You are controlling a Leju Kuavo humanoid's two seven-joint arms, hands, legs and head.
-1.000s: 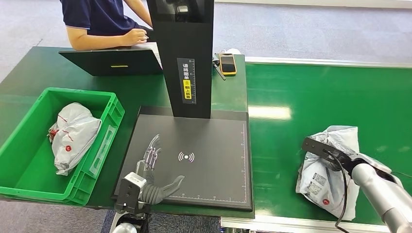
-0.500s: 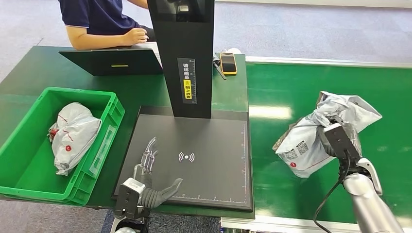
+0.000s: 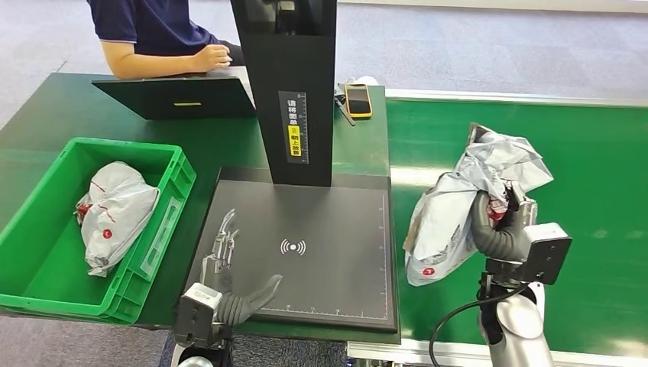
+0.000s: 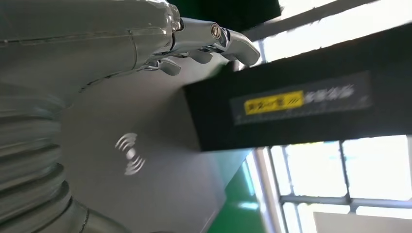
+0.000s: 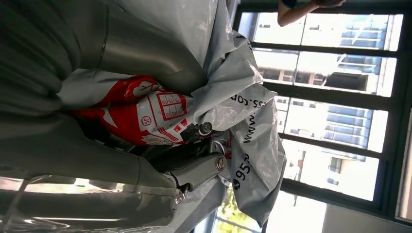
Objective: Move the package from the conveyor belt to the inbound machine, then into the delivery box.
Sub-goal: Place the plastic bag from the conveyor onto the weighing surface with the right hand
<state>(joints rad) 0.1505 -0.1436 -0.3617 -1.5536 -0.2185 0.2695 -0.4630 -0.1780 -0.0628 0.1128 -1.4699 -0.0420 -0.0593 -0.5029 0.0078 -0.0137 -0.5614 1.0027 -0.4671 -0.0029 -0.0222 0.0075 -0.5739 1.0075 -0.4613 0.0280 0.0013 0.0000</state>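
Head view is showing the right hand [image 3: 500,229] gripping the grey package [image 3: 458,210], thumb and fingers wrapped around its crumpled middle, and holding it up clear of the green conveyor belt [image 3: 581,176]. The bag is hanging just beside the right edge of the inbound machine [image 3: 306,252], whose dark scanning plate is lying bare beneath the black post. So the pick-up looks done, while the placing on the plate is not yet done (the bag is sitting over the belt side of the seam, not over the plate). The right wrist view is showing the same grasp close up, with the fingers [image 5: 194,174] pressing into red-and-white printed plastic.

The left hand [image 3: 229,283] is resting at the near left corner of the plate, fingers spread and holding nothing, seemingly waiting for its turn. The green delivery box [image 3: 46,275] is standing to the left with another bagged parcel [image 3: 115,214] already inside; the final transfer there is judged still to come. A person [image 3: 160,38] is sitting at a laptop [image 3: 179,98] behind the table.
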